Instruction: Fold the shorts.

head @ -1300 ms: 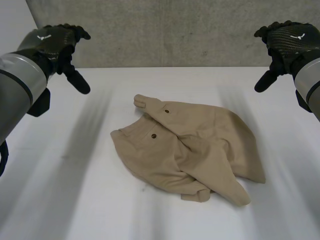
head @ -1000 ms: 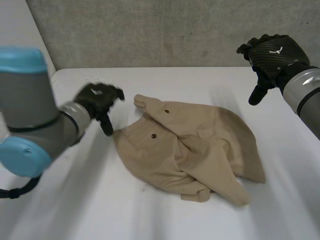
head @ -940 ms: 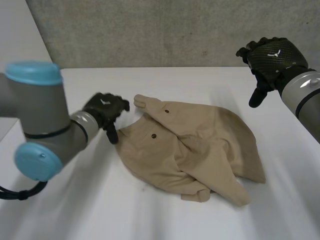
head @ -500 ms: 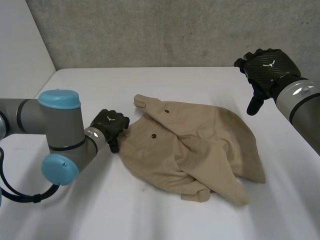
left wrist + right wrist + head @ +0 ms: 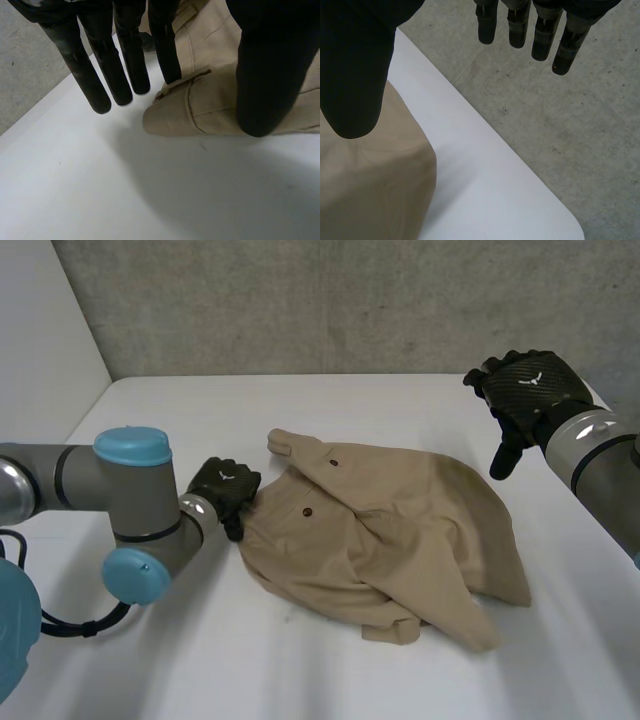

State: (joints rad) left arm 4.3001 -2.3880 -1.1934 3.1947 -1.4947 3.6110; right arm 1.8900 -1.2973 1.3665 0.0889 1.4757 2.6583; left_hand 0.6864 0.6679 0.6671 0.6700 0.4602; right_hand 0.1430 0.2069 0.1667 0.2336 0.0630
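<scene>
Head view: shorts (image 5: 390, 540) crumpled, no fold made; left hand (image 5: 225, 490) straight-fingered astride a corner, gripping nothing; right hand (image 5: 520, 390) relaxed open, aloft.

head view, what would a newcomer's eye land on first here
The crumpled beige shorts in the middle of the white table stand out first. The left robot hand is down at their waistband corner, with straight fingers just past the corner and the thumb over the cloth. The right robot hand hangs open above the far right side, off the cloth.
</scene>
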